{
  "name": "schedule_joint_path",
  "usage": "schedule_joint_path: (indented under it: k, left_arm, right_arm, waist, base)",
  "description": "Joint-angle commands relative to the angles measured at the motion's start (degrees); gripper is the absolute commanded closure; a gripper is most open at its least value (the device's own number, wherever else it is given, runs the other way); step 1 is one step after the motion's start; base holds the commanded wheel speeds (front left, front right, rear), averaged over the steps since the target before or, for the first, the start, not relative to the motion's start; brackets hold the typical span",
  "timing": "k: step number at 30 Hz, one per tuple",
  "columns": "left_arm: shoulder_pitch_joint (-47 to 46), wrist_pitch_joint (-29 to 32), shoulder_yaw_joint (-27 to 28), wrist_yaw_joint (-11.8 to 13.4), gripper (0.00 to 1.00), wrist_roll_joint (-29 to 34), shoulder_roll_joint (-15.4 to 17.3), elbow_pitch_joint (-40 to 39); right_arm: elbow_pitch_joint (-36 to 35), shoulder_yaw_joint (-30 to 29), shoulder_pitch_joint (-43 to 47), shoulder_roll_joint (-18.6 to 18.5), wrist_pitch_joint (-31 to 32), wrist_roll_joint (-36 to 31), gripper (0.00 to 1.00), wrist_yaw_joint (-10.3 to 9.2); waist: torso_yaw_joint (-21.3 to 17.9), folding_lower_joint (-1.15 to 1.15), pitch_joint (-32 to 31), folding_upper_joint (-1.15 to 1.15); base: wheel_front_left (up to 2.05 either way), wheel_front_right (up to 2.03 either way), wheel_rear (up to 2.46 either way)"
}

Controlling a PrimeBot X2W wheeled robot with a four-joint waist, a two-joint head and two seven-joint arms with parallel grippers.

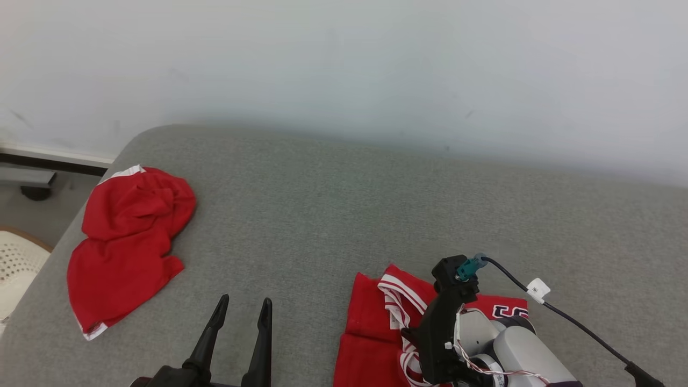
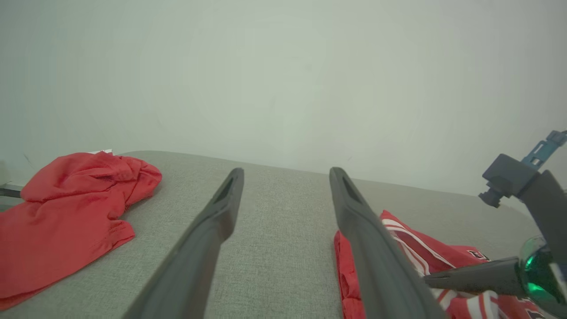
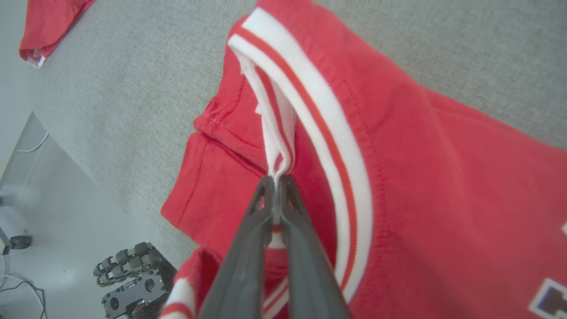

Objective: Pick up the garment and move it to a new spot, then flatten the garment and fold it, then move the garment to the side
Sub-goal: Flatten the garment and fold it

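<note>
A red jersey [image 1: 371,322] with white striped trim lies at the near edge of the grey, fabric-covered worktop [image 1: 349,204], toward its right half, partly folded over itself. The right tool [image 3: 276,181] comes down on it from above the worktop's near edge. Its two dark fingers are pressed together and clamped on a narrow fold of the white trim, which rises to the tips in a thin peak, while the rest of the jersey rests flat on the worktop.

The left tool [image 1: 244,303] hovers over the worktop's near edge, toward its left half. Its fingers are spread wide apart with nothing between them, and it is clear of the cloth.

A second red garment [image 1: 129,242] sits crumpled at the worktop's left edge, near its far left corner. A dark cable [image 1: 570,317] with a white tag crosses above the worktop's near right part. A pale wall [image 1: 344,64] stands behind the worktop's far edge.
</note>
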Motion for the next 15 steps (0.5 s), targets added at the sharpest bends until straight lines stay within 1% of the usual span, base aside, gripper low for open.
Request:
schedule_joint_path:
  k: [1, 8, 15]
  left_arm:
    - [0.1, -0.3, -0.3, 0.3, 0.00, 0.2, -0.1, -0.2]
    - [-0.2, -0.3, -1.6, 0.7, 0.00, 0.7, -0.1, -0.3]
    - [-1.1, -0.3, -2.7, 0.8, 0.00, 0.4, -0.1, 0.0]
  right_arm:
    - [1.1, 0.7, -1.0, 0.1, -1.0, 0.9, 1.00, -0.14]
    - [8.1, 4.4, -5.3, 0.1, -5.7, 4.6, 1.00, -0.14]
    - [13.0, 8.5, -8.2, 0.1, -9.0, 8.3, 1.00, -0.14]
  waist:
    - [1.2, 0.00, 0.0, 0.00]
    - [3.0, 0.00, 0.3, 0.00]
    - [4.4, 0.00, 0.5, 0.00]
  base:
    - [0.00, 0.00, 0.00]
    - [0.00, 0.00, 0.00]
    - [0.00, 0.00, 0.00]
